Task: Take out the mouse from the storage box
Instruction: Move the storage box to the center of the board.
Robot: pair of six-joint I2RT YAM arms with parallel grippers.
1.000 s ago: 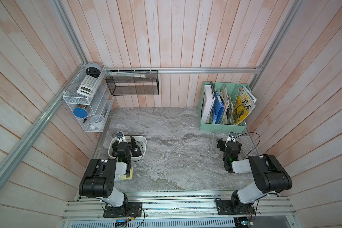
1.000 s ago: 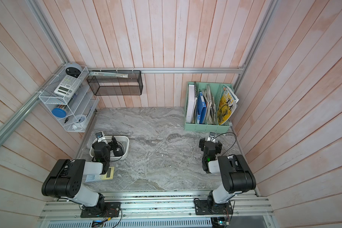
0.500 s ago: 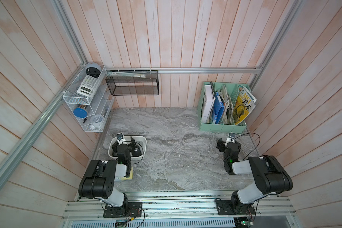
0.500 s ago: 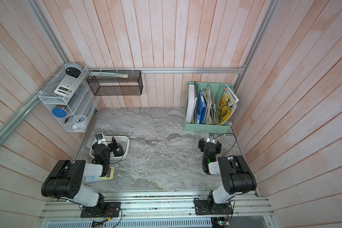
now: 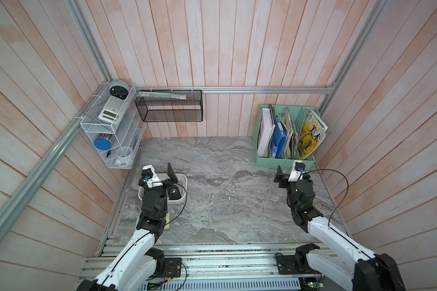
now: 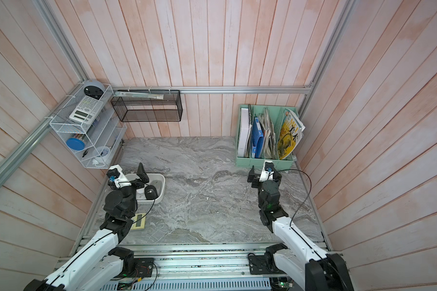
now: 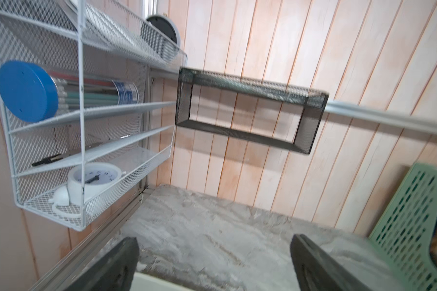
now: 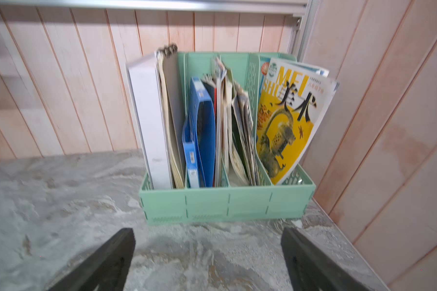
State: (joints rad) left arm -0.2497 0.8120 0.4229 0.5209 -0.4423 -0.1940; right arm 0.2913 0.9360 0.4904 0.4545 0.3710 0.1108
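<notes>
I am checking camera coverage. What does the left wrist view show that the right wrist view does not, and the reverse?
Only the left wrist view: the white wire rack with a blue-lidded tube and a white clock, the black mesh basket, and a rim of the storage box. Only the right wrist view: the yellow magazine's cover and blue folder. Both: the mint-green file holder, the marble table, and open jaws, of the left gripper and right gripper.

Left claw [image 6: 128, 177] open over storage box [image 6: 160, 200]; black mouse [image 6: 150, 192] lies inside. Right claw [image 6: 264, 174] open above worktop [image 6: 207, 181].
</notes>
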